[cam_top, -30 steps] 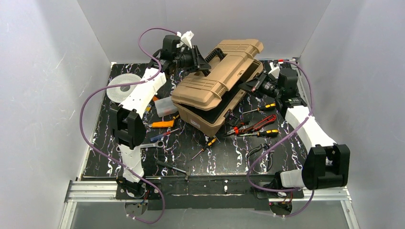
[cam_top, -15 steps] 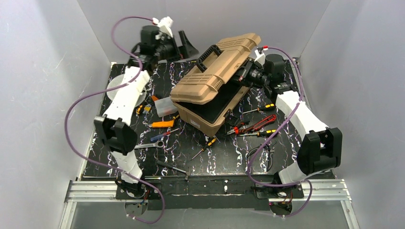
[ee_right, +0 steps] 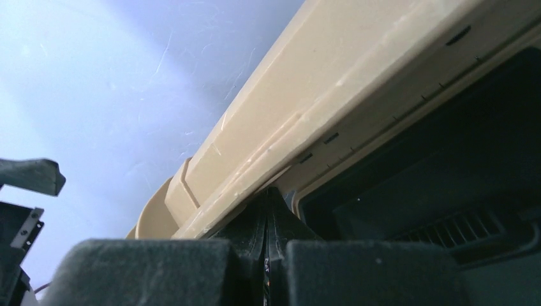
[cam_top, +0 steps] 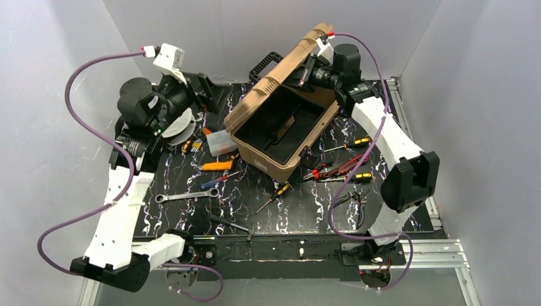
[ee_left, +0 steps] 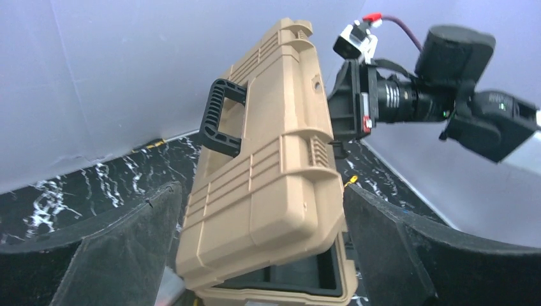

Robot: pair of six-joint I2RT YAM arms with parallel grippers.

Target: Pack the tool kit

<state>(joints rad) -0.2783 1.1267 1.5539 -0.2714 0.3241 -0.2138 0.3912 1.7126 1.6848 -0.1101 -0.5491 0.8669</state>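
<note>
Propping up the lid [cam_top: 275, 81] of the toolbox [cam_top: 271, 162], open on the worktop [cam_top: 300, 210], with right fingers [ee_right: 191, 274] pressed together under its rim; holding left fingers [ee_left: 96, 255] spread wide, left of toolbox, not touching.

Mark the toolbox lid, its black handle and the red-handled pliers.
toolbox lid [ee_left: 274, 185]: left wrist view, ribbed outer face.
black handle [ee_left: 210, 118]: left wrist view, outer grip bar.
red-handled pliers [cam_top: 348, 164]: top external view, red handles.
</note>
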